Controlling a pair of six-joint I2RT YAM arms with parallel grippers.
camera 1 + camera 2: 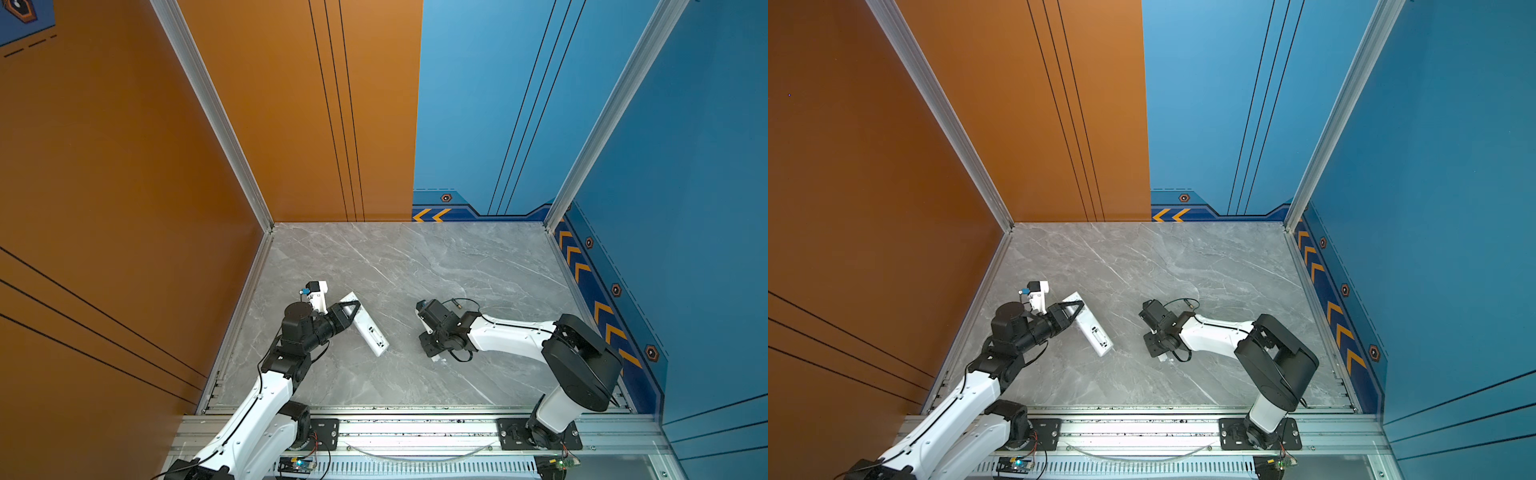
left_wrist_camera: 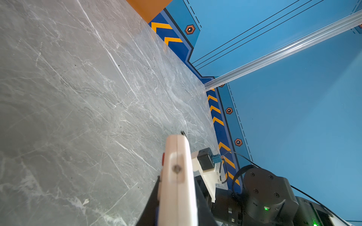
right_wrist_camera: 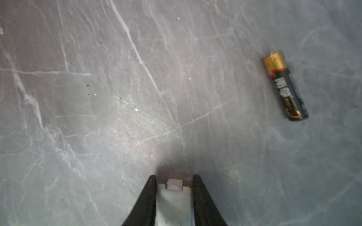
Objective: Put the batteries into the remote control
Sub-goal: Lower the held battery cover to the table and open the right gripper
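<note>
Clenched w/ the left gripper [image 1: 352,308] on the remote control [image 1: 371,332], toward its far end, back side up, compartment open at the near end. Lifted well clear of the table [image 1: 415,270]. Straddling the small white battery cover [image 3: 173,201] w/ the right gripper [image 3: 174,177], fingers close on both sides; impossible to say if squeezing or loose. Only one of the batteries [image 3: 285,86] seen, lying flat on the table, well apart from that gripper (2nd one not made out for sure).

Possible trouble:
- Dragging or flipping the cover when lifting away, if sticking to one finger.
- Rolling the battery off w/ a careless approach, being round and free on a smooth top.
- Slipping of the remote in the grip when pressing a cell in, because held far from the compartment.
- Wrong polarity too, prob., if picked w/o checking the gold end.
</note>
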